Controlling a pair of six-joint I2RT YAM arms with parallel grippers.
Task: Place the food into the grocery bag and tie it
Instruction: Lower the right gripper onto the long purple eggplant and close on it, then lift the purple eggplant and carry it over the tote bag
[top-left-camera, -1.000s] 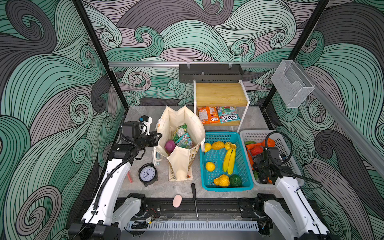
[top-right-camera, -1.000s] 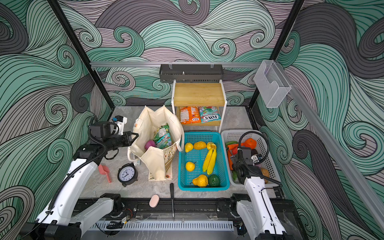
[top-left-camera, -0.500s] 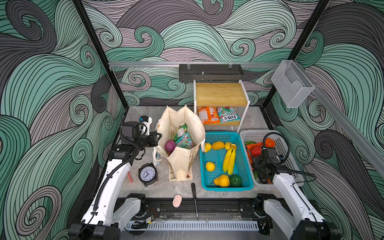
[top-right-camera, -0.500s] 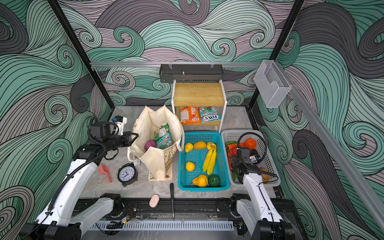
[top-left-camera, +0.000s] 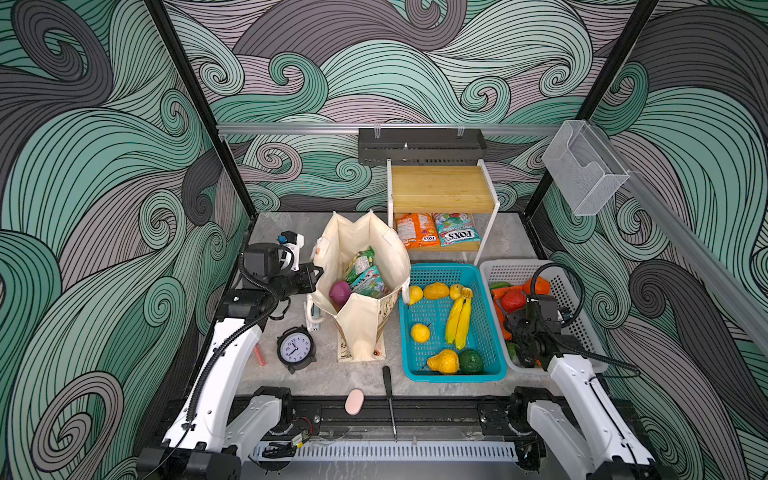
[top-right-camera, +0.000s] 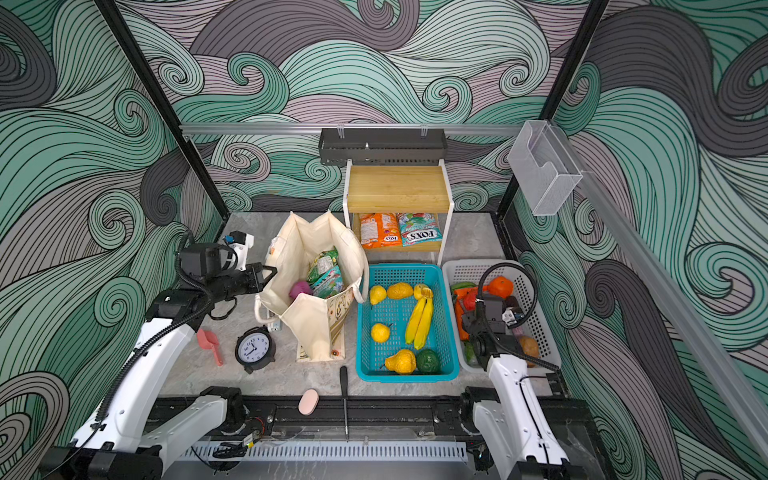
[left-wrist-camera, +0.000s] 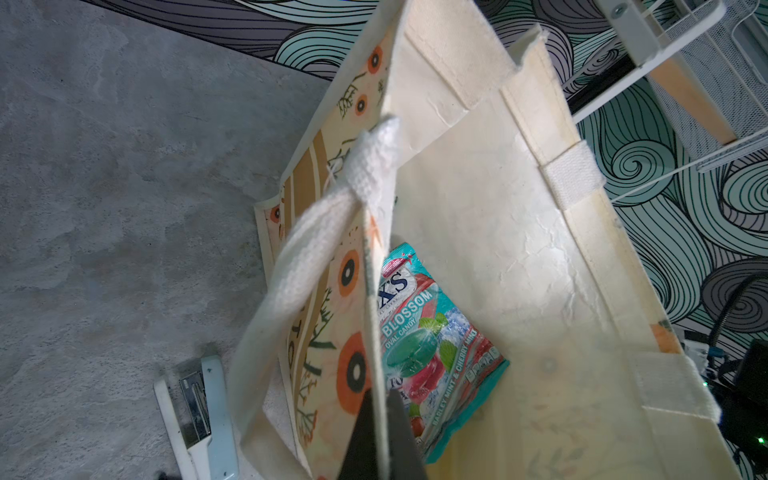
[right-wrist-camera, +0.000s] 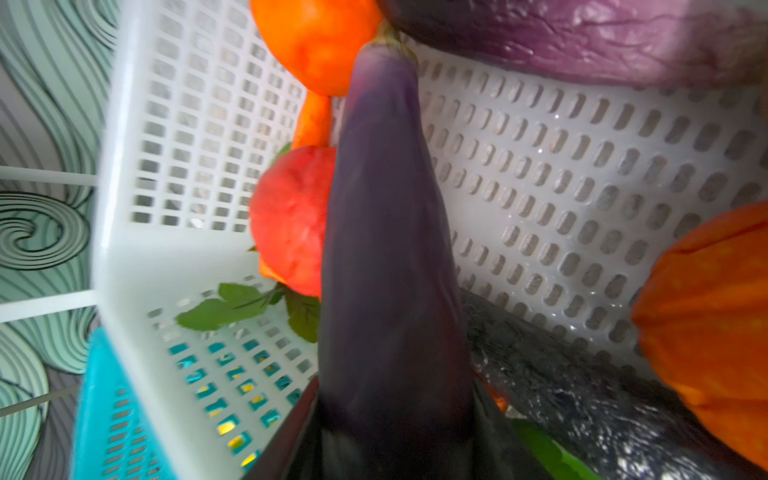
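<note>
The eggplant (right-wrist-camera: 382, 228) sits pinched by its thick end in the right pincer (right-wrist-camera: 395, 386), a dark finger pressed to each side, its stalk end pointing away along the white basket (right-wrist-camera: 166, 249). Just beside it lie a red fruit (right-wrist-camera: 291, 220) and an orange fruit (right-wrist-camera: 316, 41); a larger purple vegetable (right-wrist-camera: 582, 37) lies across the far end. Whether the eggplant is clear of the basket floor cannot be told. The teal basket (top-left-camera: 453, 377) stands side by side with the white one and holds bananas (top-left-camera: 457, 318). The left pincer (left-wrist-camera: 380, 405) is pressed together on the rim of the bag (left-wrist-camera: 498, 208), on the side toward its arm, and the mouth gapes. Inside lie a teal packet (left-wrist-camera: 428, 345), a green packet (top-left-camera: 359, 264) and an onion (top-left-camera: 340, 291). In both top views the bag stands upright on the surface (top-left-camera: 332, 378), just left of the teal basket. A clock (top-left-camera: 295, 349) stands near the left arm, and a stapler (left-wrist-camera: 199, 407) lies beside the bag's base.
</note>
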